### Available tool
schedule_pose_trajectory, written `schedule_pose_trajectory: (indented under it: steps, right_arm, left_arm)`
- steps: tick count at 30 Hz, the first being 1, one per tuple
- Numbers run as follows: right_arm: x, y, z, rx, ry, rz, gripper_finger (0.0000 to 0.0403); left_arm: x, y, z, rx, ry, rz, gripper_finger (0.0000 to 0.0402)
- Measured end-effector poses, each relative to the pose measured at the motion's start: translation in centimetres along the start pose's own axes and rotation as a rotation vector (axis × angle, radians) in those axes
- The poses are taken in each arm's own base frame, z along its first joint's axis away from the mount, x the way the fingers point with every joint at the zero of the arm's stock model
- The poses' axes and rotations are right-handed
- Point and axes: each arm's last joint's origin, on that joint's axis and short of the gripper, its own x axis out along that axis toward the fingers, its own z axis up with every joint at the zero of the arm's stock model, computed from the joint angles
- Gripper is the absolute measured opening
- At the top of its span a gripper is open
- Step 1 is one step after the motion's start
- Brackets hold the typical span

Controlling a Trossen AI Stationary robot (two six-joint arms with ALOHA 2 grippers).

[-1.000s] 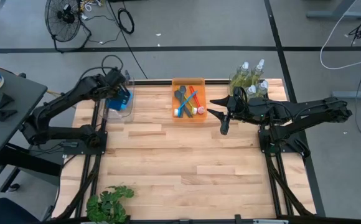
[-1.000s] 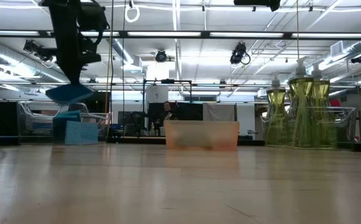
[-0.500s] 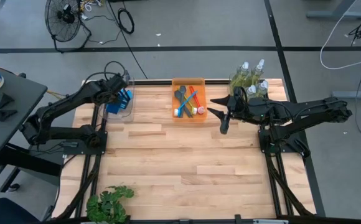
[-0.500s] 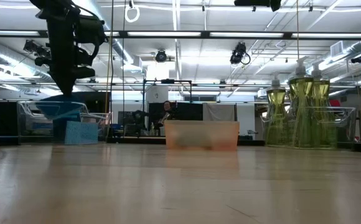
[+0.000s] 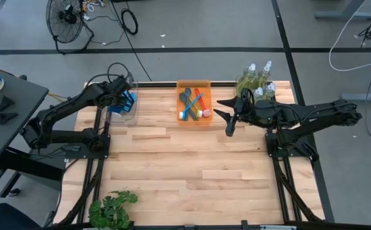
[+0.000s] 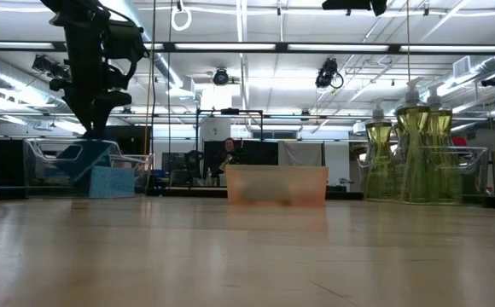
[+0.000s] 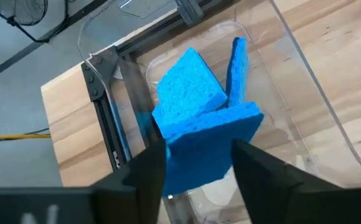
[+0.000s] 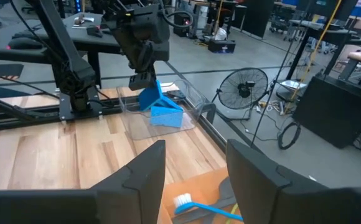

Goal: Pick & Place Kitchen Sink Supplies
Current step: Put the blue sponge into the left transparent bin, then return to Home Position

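My left gripper (image 7: 199, 171) hangs open over the clear bin (image 7: 295, 81) at the table's far left corner. Its fingers stand just above a blue sponge (image 7: 213, 134), which lies tilted in the bin on two other blue sponges (image 7: 190, 81); one of these stands on edge. My right gripper (image 8: 193, 180) waits open and empty above the table, right of the orange tray (image 5: 206, 121). Several long-handled brushes (image 5: 194, 102) lie in that tray. Pump bottles of yellow-green liquid (image 5: 256, 80) stand at the far right.
A green leafy plant (image 5: 112, 207) sits at the near left edge. The bottles stand inside a clear bin (image 6: 418, 175). The wide wooden middle of the table (image 5: 192, 166) has nothing on it. The arm frames run along both sides.
My left gripper has sunk toward the clear bin and let go of the blue sponge. The sponge, held at the fingertips a second ago, has dropped into the bin onto the other sponges. The right arm has kept still.
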Motion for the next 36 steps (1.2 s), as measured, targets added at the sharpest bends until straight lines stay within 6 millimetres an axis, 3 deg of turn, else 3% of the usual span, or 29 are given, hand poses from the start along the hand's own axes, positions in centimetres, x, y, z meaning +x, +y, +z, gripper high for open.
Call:
schedule_pose_trajectory:
  steps: [5, 9, 15, 28, 36]
  right_arm:
    - [0.0, 0.0, 0.0, 0.000, 0.000, 0.000, 0.0171]
    - [0.0, 0.0, 0.0, 0.000, 0.000, 0.000, 0.0171]
    - [0.0, 0.0, 0.0, 0.000, 0.000, 0.000, 0.0171]
    - [0.0, 0.0, 0.0, 0.001, 0.000, 0.000, 0.0171]
    - [0.0, 0.0, 0.0, 0.001, 0.000, 0.000, 0.0171]
  left_arm:
    - [0.0, -0.2, 0.0, -0.017, 0.016, -0.054, 0.0227]
    - [0.0, -0.4, -0.1, -0.022, 0.036, -0.125, 0.0241]
    - [-0.1, -0.7, -0.2, -0.055, 0.076, -0.229, 0.0243]
    - [-0.1, -0.7, -0.2, -0.095, 0.085, -0.237, 0.0240]
    - [-0.8, -1.4, -0.5, -0.071, 0.112, -0.386, 0.0229]
